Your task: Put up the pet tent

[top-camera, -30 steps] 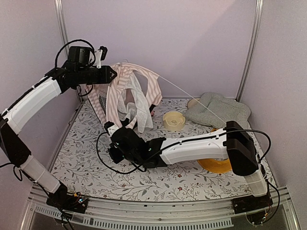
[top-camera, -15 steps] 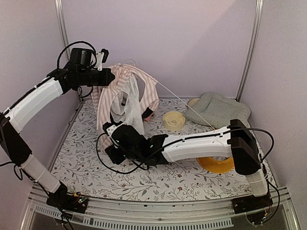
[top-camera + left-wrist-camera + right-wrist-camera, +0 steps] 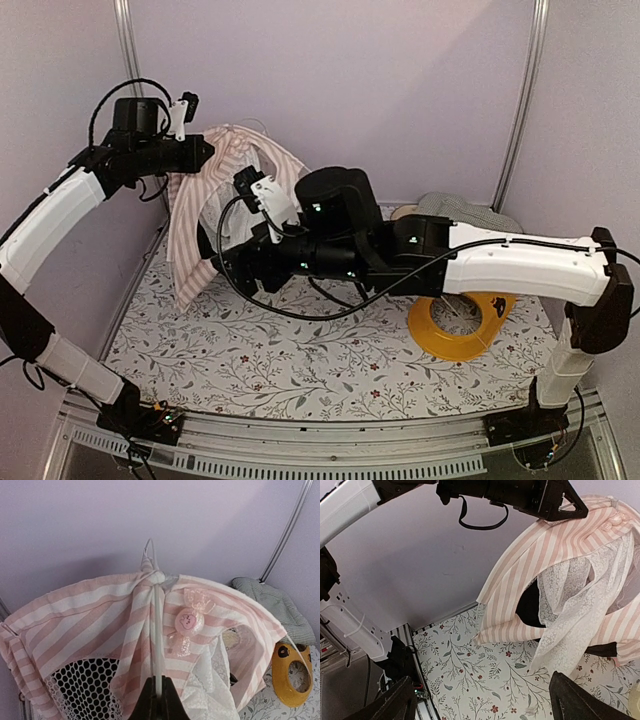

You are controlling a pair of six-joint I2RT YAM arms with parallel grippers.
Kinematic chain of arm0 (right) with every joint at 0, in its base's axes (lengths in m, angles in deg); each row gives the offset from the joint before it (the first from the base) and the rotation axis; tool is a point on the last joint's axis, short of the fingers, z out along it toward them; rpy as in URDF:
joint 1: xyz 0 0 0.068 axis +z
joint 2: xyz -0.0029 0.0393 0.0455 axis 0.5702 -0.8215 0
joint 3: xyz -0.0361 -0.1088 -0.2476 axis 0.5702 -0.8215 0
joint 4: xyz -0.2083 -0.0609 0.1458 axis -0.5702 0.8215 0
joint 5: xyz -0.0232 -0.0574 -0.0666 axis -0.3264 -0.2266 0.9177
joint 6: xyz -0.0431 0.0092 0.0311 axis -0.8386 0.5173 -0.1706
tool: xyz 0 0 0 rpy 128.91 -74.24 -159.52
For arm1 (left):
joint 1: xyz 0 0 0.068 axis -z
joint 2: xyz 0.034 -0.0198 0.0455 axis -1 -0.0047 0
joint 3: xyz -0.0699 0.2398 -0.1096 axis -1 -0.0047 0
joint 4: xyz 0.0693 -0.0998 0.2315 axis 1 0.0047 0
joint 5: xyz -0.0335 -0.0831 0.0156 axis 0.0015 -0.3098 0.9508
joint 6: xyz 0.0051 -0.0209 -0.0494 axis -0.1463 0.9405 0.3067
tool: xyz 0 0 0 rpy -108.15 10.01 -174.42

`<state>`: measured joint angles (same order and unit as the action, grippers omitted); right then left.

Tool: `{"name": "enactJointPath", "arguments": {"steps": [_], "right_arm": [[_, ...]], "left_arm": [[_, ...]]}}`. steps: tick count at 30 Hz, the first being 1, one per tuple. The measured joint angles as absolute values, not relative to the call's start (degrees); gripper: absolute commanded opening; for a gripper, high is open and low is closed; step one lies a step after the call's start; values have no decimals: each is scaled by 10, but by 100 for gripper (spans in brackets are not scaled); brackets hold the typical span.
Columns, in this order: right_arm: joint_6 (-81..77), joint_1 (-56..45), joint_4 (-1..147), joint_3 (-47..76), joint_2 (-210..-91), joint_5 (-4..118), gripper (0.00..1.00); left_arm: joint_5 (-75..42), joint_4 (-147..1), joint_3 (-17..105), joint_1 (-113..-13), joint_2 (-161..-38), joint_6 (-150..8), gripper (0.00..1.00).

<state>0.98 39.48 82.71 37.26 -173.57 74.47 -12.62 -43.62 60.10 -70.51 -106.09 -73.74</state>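
Pink-striped fabric of the pet tent (image 3: 190, 220) hung limp at the far left, held up off the table by its white pole (image 3: 158, 630), which the left gripper (image 3: 157, 702) pinched tight. Just near it, the right gripper (image 3: 481, 680) gaped wide and empty. By my judgement, spreading and standing the tent was all left to do. From above, the right arm (image 3: 520, 265) hid the tent's base and any other poles.

Items counted were: one pink-and-white striped fabric pet tent (image 3: 188, 225), upper left; one green-and-white checked cushion (image 3: 275, 605), right; one flat yellow ring (image 3: 455, 348), lower right; one pink candy-shaped ornament (image 3: 190, 621), upper left.
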Motion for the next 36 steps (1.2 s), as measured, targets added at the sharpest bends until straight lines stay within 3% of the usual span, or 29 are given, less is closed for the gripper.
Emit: {"name": "enactJointPath", "arguments": {"steps": [6, 14, 20, 29, 36], "right_arm": [[4, 380, 892, 312, -1643, 742, 93], [36, 284, 984, 140, -1446, 742, 92], [102, 243, 1033, 28, -1307, 761, 86], [202, 179, 1088, -148, -1294, 754, 79], [255, 172, 1110, -171, -1309, 772, 79]], "left_arm": [[-156, -440, 601, -739, -1059, -746, 0], [-198, -444, 601, -777, -1059, -750, 0], [-213, -451, 604, -790, -1059, -749, 0], [-227, -455, 636, -797, -1064, -746, 0], [-230, -456, 647, -805, -1071, -746, 0]]}}
